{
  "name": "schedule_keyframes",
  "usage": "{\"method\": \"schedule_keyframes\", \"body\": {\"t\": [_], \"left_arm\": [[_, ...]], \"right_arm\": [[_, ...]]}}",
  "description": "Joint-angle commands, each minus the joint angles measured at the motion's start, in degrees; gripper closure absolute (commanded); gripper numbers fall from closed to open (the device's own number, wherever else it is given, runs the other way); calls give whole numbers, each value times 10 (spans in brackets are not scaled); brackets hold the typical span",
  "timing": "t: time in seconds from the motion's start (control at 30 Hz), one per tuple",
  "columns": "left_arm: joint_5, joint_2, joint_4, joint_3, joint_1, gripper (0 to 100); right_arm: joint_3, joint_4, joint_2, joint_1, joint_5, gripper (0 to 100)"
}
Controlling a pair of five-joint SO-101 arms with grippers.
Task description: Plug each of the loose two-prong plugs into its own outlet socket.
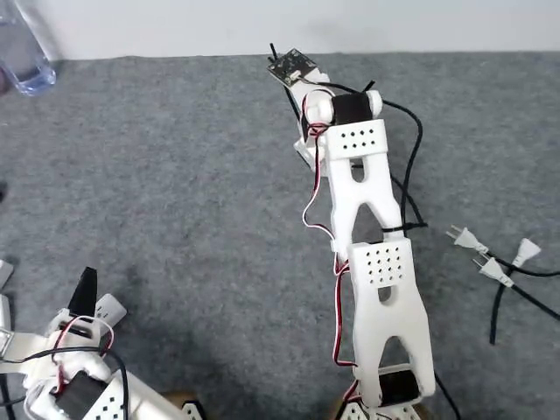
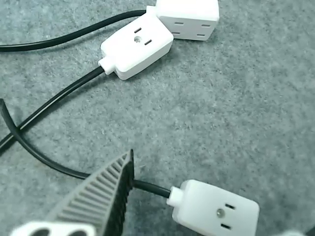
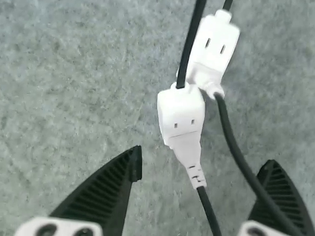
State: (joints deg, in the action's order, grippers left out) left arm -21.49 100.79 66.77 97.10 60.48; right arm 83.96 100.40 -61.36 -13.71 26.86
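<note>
White socket (image 3: 180,115) is lying on the grey carpet (image 1: 175,175) beneath the released right pincer (image 3: 202,160); left pincer (image 1: 92,302) is hanging released beside another socket (image 2: 216,211).

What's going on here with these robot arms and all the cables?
Two robot arms are set to plug cables together; some are already connected. The right gripper is open above two white sockets on the grey carpet. The left gripper sits near three sockets. The loose plugs lie off to one side, untouched.
</note>
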Motion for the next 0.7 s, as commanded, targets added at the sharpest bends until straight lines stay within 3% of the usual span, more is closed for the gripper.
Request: {"method": "schedule_keyframes", "body": {"t": [0.0, 0.23, 0.67], "left_arm": [[3, 3, 4, -4, -1, 436], [2, 3, 2, -5, -1, 436], [2, 3, 0, -5, -2, 436]], "right_arm": [[28, 29, 45, -4, -9, 660], [-56, 29, 124, -21, -12, 660], [-409, 27, 410, -29, -13, 660]]}}
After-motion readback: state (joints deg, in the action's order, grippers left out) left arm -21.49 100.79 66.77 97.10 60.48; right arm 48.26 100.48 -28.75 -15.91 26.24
